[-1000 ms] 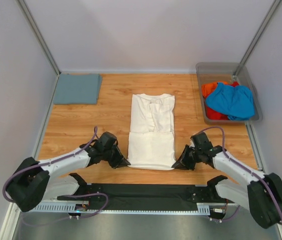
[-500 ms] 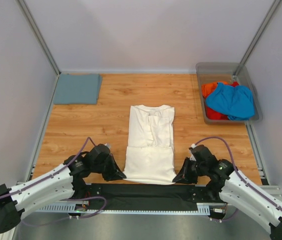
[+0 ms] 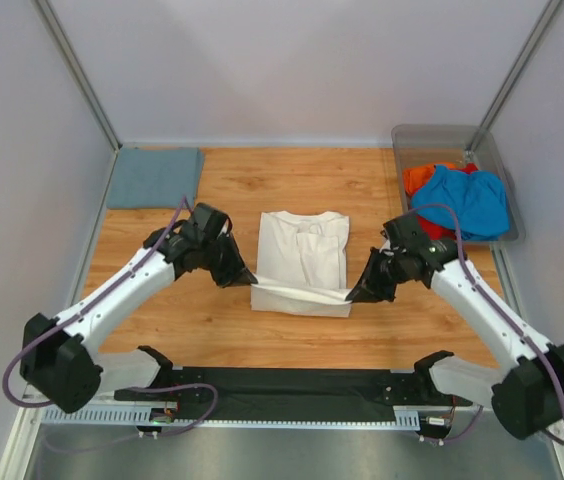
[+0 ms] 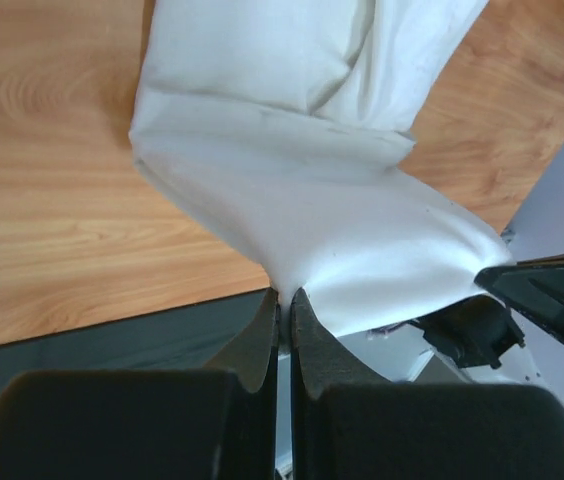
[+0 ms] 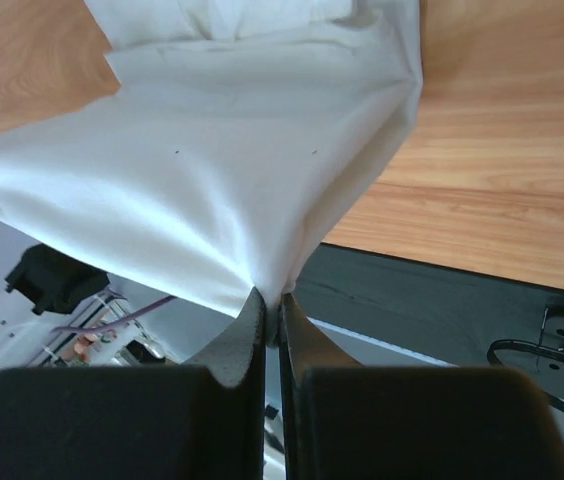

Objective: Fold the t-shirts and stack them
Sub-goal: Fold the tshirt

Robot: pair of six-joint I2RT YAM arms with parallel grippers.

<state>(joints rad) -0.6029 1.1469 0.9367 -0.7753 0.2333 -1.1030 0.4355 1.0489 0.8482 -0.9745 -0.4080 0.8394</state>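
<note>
We judge the task to be under halfway; one grey-blue t-shirt (image 3: 154, 177) lies folded flat at the far left corner of the table (image 3: 382, 180), and we take it for the start of the stack. The cream-white t-shirt (image 3: 302, 250) lies mid-table, narrowed to a long strip with its collar end flat on the wood. Its near hem is raised off the surface, held at both corners: the left gripper (image 3: 246, 279) has its jaws pinched tight on the left corner, and the right gripper (image 3: 355, 295) is clamped likewise on the right one, the cloth stretched between them. We read this as the crosswise fold half made; the hem has yet to be laid down towards the collar, and the shirt then belongs on the grey-blue one. Left over: the bright blue t-shirt (image 3: 462, 202) and the orange-red t-shirt (image 3: 418, 178), crumpled in the bin (image 3: 402, 133) at far right, untouched.
</note>
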